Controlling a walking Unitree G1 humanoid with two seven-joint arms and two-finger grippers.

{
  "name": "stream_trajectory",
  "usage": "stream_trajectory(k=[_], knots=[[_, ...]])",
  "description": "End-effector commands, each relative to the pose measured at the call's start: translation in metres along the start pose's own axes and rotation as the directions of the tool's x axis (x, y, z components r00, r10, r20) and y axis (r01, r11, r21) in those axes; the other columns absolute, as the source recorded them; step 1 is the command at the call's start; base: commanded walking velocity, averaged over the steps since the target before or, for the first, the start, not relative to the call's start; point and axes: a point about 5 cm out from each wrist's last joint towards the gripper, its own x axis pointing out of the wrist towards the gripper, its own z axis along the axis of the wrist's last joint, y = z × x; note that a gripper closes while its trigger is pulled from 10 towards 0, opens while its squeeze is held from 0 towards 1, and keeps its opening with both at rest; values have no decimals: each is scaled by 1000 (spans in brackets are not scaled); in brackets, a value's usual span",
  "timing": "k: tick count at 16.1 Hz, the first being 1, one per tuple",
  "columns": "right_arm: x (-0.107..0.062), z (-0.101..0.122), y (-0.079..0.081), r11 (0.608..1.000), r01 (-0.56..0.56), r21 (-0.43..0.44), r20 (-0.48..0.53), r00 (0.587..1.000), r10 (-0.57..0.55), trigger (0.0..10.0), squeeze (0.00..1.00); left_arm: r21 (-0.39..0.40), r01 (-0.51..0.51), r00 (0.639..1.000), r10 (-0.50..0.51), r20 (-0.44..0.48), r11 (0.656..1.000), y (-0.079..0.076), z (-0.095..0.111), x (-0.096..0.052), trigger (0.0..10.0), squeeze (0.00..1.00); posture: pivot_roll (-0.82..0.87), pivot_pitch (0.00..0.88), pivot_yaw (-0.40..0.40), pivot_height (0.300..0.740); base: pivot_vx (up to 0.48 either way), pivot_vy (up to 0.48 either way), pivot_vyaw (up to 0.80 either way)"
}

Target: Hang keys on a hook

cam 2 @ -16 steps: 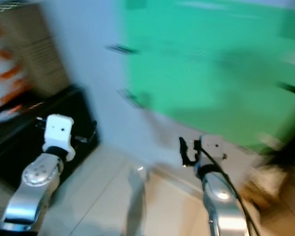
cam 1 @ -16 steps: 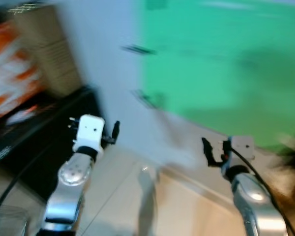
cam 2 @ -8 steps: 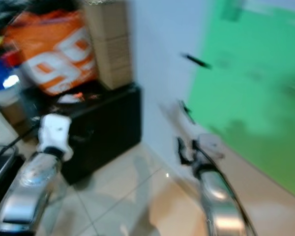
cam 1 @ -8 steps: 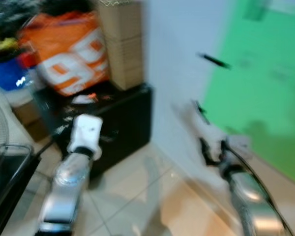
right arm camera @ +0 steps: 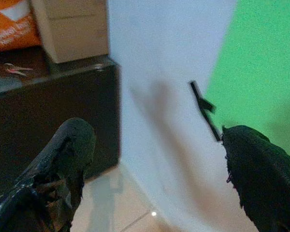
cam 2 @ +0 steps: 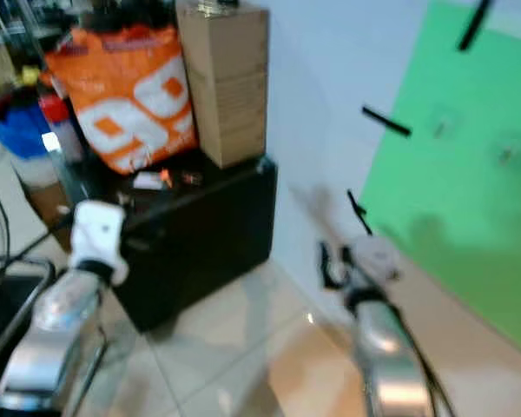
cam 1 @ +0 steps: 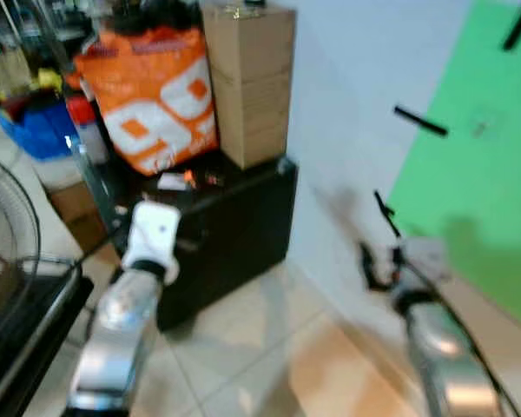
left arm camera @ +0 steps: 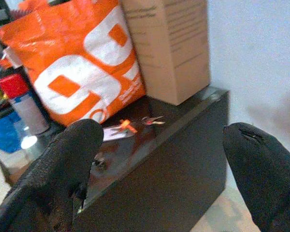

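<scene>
A bunch of keys (left arm camera: 135, 123) with an orange tag lies on top of a black cabinet (cam 1: 234, 226), and it also appears as keys (cam 1: 191, 180) in the head view. Black hooks (cam 1: 419, 122) stick out of the pale wall, with a lower hook (right arm camera: 205, 108) near the green panel. My left gripper (left arm camera: 157, 166) is open and empty, held in the air short of the cabinet and pointed at the keys. My right gripper (right arm camera: 159, 169) is open and empty too, facing the wall beside the lower hook.
An orange bag (cam 1: 152, 95) and a tall cardboard box (cam 1: 247, 82) stand on the cabinet behind the keys. A fan (cam 1: 4, 226) and a blue bin (cam 1: 35, 130) are at the left. A green panel (cam 1: 478, 174) covers the wall on the right. The floor (cam 1: 260, 347) is tiled.
The view has swung left, bringing the cabinet, orange bag and box into sight and pushing the green panel to the right. Both arms keep about the same raised pose.
</scene>
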Motion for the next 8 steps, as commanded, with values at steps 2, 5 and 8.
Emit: stream_trajectory(k=[2,5,8], knots=[[1,4,-10,999,43,-23,21,999,-43,10000,1000,-5,12,1000,-12,13,1000,-3,3,2,10000,0,-30,0,16,740,300,0,0],[3,6,-12,998,50,-30,26,998,-49,10000,1000,-9,10,1000,-10,14,1000,-4,3,2,10000,0,-29,0,10,740,315,0,0],[4,6,-11,998,49,-33,28,998,-49,10000,1000,-11,7,1000,-7,14,1000,-3,3,2,10000,0,-28,0,8,740,314,0,0]])
